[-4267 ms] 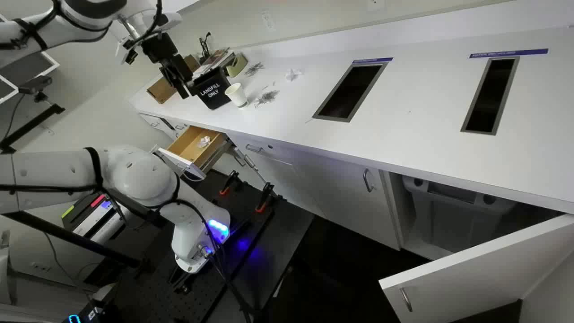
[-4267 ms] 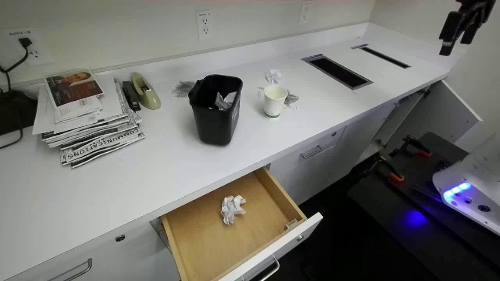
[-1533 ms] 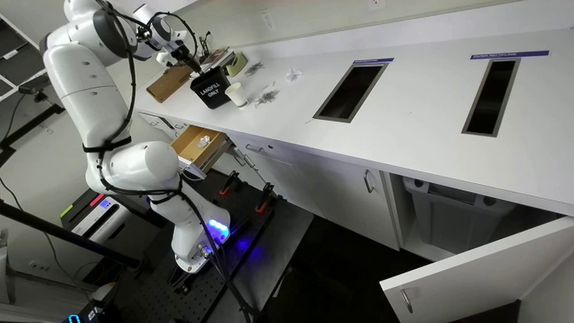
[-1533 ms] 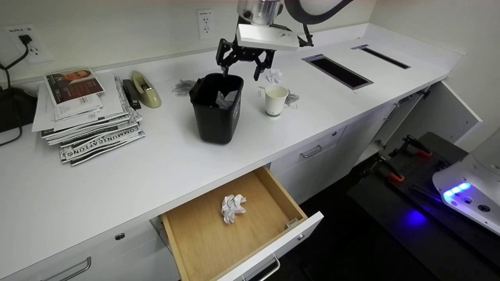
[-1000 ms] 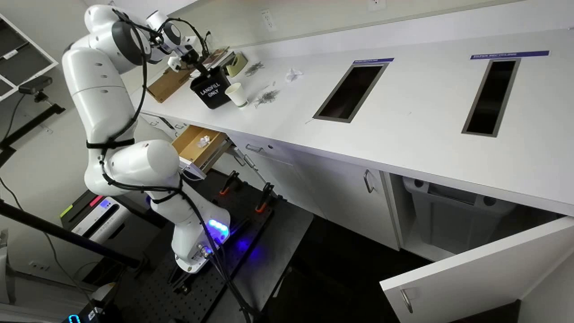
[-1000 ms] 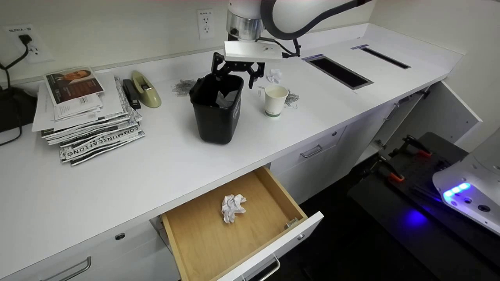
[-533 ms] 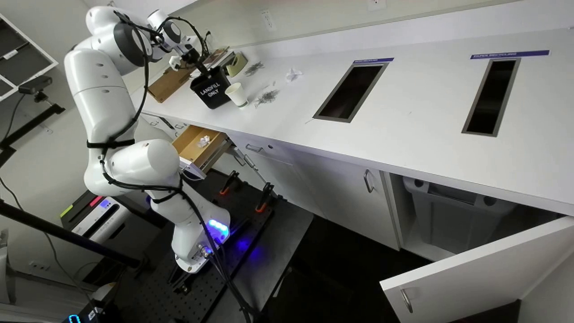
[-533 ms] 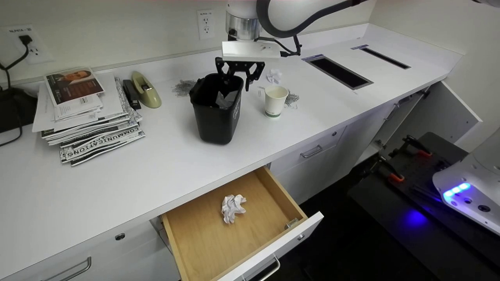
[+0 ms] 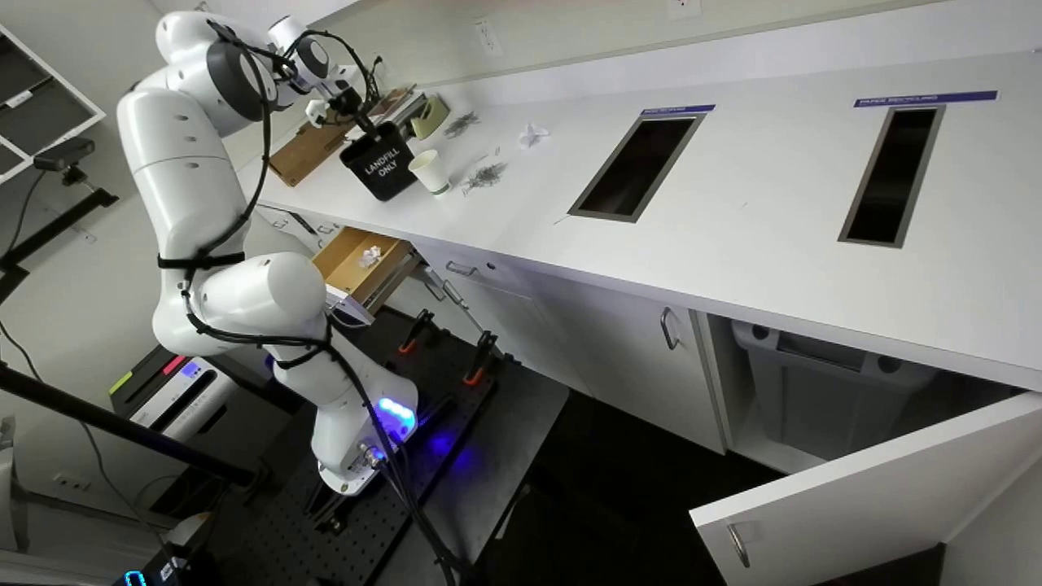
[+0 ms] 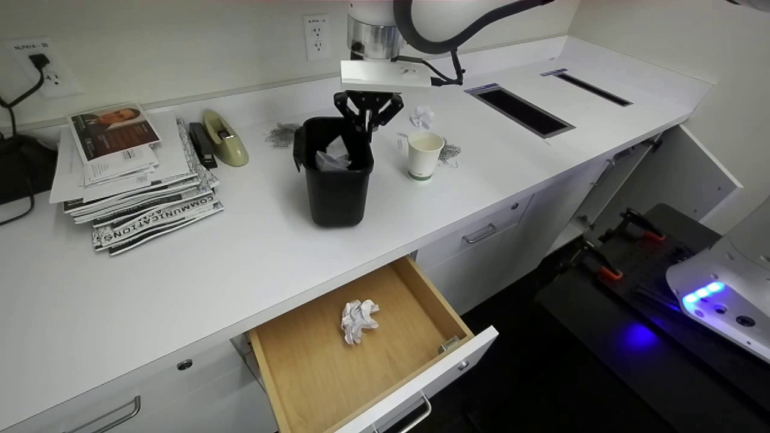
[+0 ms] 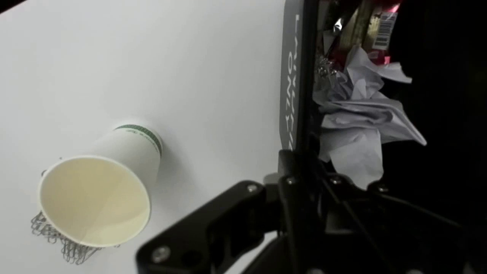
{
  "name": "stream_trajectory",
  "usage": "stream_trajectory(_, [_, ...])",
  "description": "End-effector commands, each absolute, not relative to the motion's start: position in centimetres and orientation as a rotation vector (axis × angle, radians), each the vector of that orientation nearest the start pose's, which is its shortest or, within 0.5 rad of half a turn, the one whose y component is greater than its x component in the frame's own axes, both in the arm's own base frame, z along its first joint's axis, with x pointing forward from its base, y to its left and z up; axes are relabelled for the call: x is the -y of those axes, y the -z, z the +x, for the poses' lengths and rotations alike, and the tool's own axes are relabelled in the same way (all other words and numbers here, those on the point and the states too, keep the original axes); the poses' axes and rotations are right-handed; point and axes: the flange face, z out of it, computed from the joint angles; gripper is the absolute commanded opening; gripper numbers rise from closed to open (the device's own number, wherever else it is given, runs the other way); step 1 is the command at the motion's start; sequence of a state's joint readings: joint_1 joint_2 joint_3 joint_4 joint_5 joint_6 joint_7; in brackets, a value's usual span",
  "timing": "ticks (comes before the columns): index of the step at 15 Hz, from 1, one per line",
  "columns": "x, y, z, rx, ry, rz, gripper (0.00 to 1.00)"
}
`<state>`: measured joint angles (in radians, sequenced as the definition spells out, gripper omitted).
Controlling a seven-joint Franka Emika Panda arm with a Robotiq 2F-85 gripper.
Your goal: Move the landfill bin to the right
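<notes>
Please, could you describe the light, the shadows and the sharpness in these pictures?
In the wrist view, the bin goes nearly black inside toward the right, the gripper is dark and looks slightly blurred, a wrapper glints near the top edge, and the cup casts a soft shadow; in both exterior views, the floor is almost lost in darkness and a blue light glares.
</notes>
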<state>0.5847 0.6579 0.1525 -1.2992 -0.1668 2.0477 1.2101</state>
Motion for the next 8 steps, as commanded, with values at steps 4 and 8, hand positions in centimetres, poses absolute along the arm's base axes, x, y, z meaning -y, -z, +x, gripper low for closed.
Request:
stream_trajectory(4, [-46.0,-39.7,55.7,-0.667,0.231,-3.079,0.02])
stream_trajectory(8, [-42.9,-44.5,54.6,-0.665,0.187,-3.029,0.02])
